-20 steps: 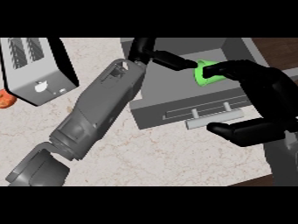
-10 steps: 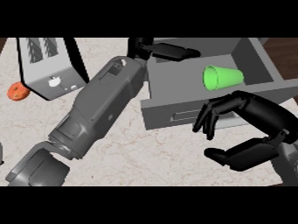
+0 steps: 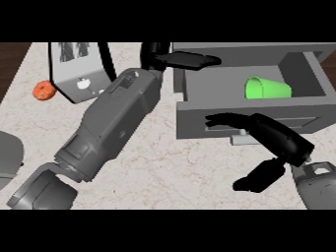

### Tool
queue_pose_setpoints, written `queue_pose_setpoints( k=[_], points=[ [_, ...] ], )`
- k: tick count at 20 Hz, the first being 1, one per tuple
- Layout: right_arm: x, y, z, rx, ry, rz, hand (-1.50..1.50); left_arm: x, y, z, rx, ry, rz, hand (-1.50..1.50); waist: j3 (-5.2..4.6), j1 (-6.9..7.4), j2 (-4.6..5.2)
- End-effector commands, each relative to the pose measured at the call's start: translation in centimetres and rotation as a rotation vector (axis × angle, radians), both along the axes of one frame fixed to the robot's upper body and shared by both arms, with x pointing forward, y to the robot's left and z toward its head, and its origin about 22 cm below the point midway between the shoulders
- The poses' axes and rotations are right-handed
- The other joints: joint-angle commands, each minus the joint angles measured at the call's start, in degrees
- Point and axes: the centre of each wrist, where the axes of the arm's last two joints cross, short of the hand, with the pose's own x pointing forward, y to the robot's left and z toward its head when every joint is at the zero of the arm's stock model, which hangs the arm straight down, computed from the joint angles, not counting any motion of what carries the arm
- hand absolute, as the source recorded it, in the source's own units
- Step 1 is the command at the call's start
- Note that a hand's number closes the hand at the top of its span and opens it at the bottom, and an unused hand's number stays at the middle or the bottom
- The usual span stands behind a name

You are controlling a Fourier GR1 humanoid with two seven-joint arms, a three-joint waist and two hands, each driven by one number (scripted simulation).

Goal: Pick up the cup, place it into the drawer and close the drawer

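Beyond the right hand [image 3: 276, 140], the drawer's [image 3: 301, 69] right end is cut off. That hand's fingers cover part of the drawer front. Left hand [image 3: 172, 59]: palm partly hidden behind its forearm.

The drawer [image 3: 199, 110] stands open, its inside roomy around the green cup [image 3: 266, 88]. The left hand [image 3: 181, 59] blocks its left wall; the right hand [image 3: 272, 138] crowds its front. Bare table [image 3: 185, 167] lies between the forearms.
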Motion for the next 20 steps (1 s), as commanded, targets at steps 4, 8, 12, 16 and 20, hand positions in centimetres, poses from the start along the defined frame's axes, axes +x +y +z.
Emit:
queue_pose_setpoints(
  k=[4,8,12,16,20],
  points=[
    [2.1,1.5,-7.7,-0.194,0.049,-0.008,-1.5,-0.6,2.3,-2.5,-0.07,-0.006,-0.023,-1.5,0.01,4.52,-0.31],
    [4.1,0.6,-11.6,-0.261,0.096,-0.033,1.5,-0.6,4.1,-3.1,-0.07,-0.008,0.008,-1.5,0.05,5.28,-0.27],
    [8.0,-1.9,-10.8,-0.217,0.056,-0.119,1.5,-1.4,5.4,-4.6,-0.091,0.005,-0.003,-1.5,0.13,7.33,-0.03],
    [9.9,-3.2,-9.9,-0.123,-0.016,-0.174,1.5,-1.2,8.9,-4.2,-0.095,0.009,-0.029,-1.5,0.18,8.76,0.12],
    [12.6,-5.0,-6.6,-0.061,-0.092,-0.271,1.5,-1.2,9.8,-3.5,-0.097,-0.006,-0.025,-1.5,0.26,10.44,0.71]
  ],
)
